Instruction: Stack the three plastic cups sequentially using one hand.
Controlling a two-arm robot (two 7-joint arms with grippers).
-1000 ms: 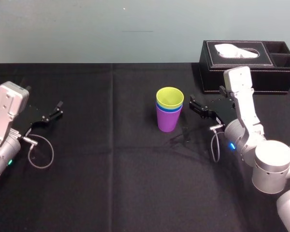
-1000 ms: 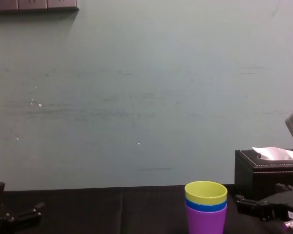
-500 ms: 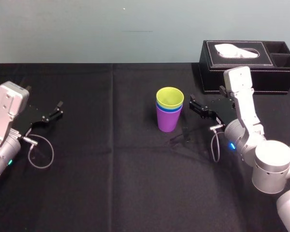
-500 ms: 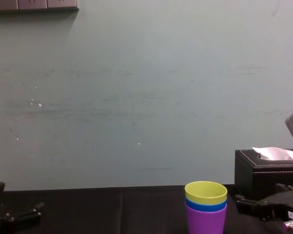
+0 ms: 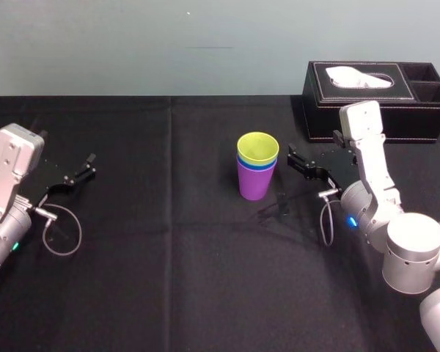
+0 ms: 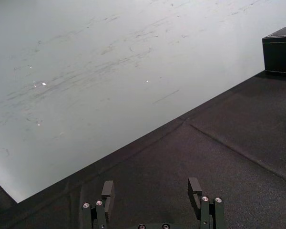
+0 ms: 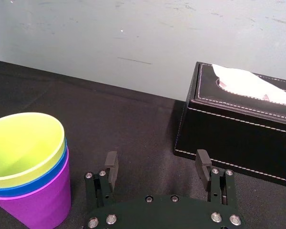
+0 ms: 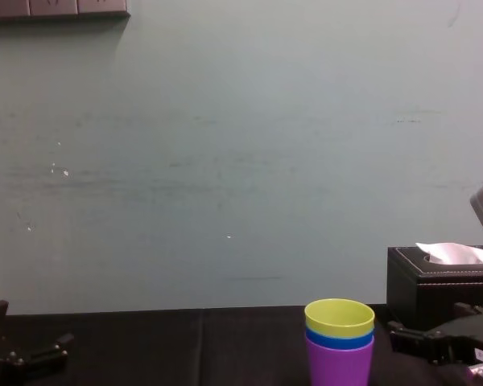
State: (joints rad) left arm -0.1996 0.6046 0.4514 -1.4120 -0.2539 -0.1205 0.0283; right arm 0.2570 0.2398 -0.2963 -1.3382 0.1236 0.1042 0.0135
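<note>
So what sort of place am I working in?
Probably a lab test bench: black-clothed table against a bare wall, holding stacked cups and a tissue box, left gripper and right gripper idle either side.

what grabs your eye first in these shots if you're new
The bright nested stack on the black table stands out: the yellow-green cup inside the blue cup inside the purple cup. The right gripper sits open just right of it, not touching, with a black tissue box behind; the left gripper rests open far to the left.
</note>
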